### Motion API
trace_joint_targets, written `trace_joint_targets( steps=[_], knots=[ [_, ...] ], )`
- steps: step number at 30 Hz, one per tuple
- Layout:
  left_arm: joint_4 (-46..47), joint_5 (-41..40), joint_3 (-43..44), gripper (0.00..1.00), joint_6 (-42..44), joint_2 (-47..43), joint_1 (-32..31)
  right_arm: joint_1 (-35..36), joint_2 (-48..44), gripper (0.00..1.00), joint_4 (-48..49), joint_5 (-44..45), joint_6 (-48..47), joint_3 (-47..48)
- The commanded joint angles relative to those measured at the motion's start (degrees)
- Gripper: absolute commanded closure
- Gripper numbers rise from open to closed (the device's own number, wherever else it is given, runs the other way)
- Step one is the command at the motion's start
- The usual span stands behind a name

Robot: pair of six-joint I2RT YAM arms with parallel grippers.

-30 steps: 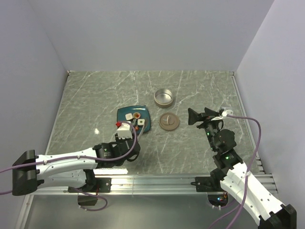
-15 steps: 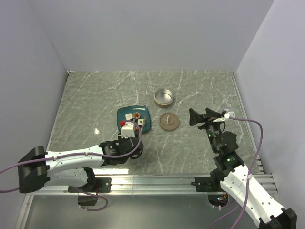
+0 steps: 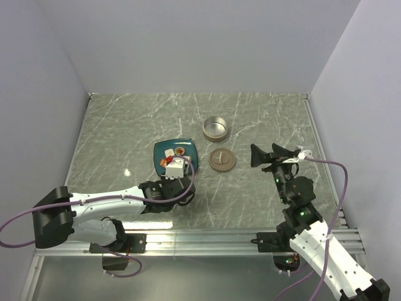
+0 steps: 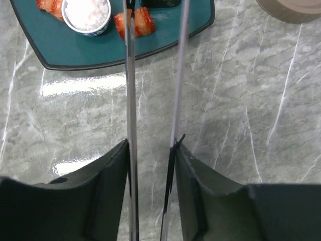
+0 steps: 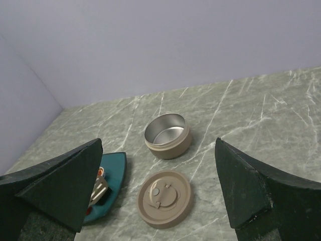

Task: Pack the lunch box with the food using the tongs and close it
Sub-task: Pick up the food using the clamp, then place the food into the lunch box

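Grey-veined marble table (image 4: 241, 100) carries everything. Nearest, the left gripper (image 4: 150, 145) is clamped on the tongs (image 4: 130, 100), whose two arms reach over the teal plate (image 4: 65, 50) past an orange-red food piece (image 4: 143, 22) beside a white rice round (image 4: 88, 12), probably to pinch one. The right gripper (image 3: 266, 155) hangs with its jaws wide apart, holding nothing. Beyond lie the tan lid (image 3: 222, 160), knob up, and the open lunch box (image 3: 215, 128), ready for filling.

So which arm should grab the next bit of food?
Left. The left gripper holds the tongs, their tips at the dark-wrapped food piece on the teal plate. The right gripper is open and empty, away from the plate, near the lid.
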Motion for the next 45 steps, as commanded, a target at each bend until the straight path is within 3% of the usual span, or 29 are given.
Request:
trace_joint_targets(
  steps=[1, 13, 34, 45],
  knots=[
    [0.26, 1.00, 2.73, 0.55, 1.73, 0.63, 0.23, -0.42, -1.09, 0.00, 0.03, 0.87, 0.34, -0.19],
    [2.98, -2.07, 2.90, 0.76, 3.75, -3.24, 0.32, -0.42, -1.44, 0.00, 0.03, 1.05, 0.43, -0.36],
    [8.26, -6.91, 7.03, 0.78, 10.51, -5.09, 0.67, -0.51, 2.33, 0.00, 2.93, 1.13, 0.16, -0.01],
    [20.82, 1.43, 12.92, 0.78, 22.54, 2.03, 8.22, -0.51, 5.68, 0.00, 5.48, -0.36, 0.25, 0.96]
  ],
)
